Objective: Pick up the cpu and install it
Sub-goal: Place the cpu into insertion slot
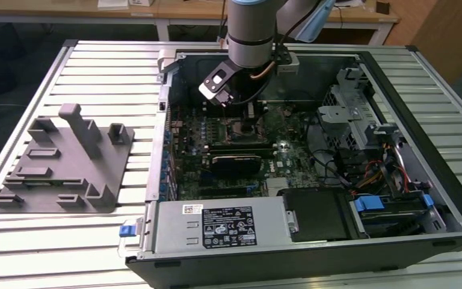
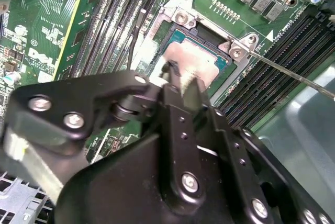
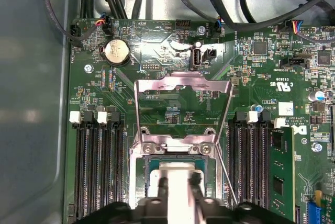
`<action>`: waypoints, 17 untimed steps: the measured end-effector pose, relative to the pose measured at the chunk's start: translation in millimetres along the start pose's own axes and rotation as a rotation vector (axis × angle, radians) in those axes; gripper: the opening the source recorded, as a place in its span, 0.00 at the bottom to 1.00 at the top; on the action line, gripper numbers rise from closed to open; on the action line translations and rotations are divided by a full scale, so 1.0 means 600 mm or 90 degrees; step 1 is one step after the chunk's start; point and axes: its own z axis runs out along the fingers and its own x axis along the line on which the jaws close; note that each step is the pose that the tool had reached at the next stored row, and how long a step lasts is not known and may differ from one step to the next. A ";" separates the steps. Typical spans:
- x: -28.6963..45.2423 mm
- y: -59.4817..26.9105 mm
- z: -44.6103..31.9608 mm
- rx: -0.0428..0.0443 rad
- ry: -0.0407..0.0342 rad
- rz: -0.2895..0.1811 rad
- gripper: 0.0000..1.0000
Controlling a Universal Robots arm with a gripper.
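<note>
Hand [image 3: 178, 183] over cpu [image 2: 196, 56] in socket [image 2: 180, 17], grip cannot be told, exterior view adds grey fixture block [image 1: 62, 168]

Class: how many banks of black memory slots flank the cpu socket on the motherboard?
2: one bank on one side of the cpu, another bank on the opposite side; others may be hidden.

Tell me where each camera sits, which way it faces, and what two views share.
Exterior view: off the arm, high up, looking down into the open computer case; the arm shows above it.
Second wrist view: rides at the wrist, looking slantwise along the gripper at the cpu at the socket.
First wrist view: rides at the wrist, looking straight down on the motherboard; the gripper's tip shows.
Shared: both wrist views show the cpu and gripper.
</note>
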 end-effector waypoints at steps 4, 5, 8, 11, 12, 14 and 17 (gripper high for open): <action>0.000 0.000 0.000 0.0000 0.0000 0.000 0.13; 0.000 0.000 0.000 0.0000 0.0000 0.000 0.13; 0.000 0.000 0.000 0.0000 0.0000 0.000 0.11; 0.000 0.000 0.000 0.0000 0.0000 0.000 0.11; 0.000 0.000 0.000 0.0001 -0.0002 0.000 0.11; 0.001 -0.002 0.000 0.0000 -0.0001 0.000 0.11; 0.001 -0.003 0.003 0.0000 0.0001 0.000 0.11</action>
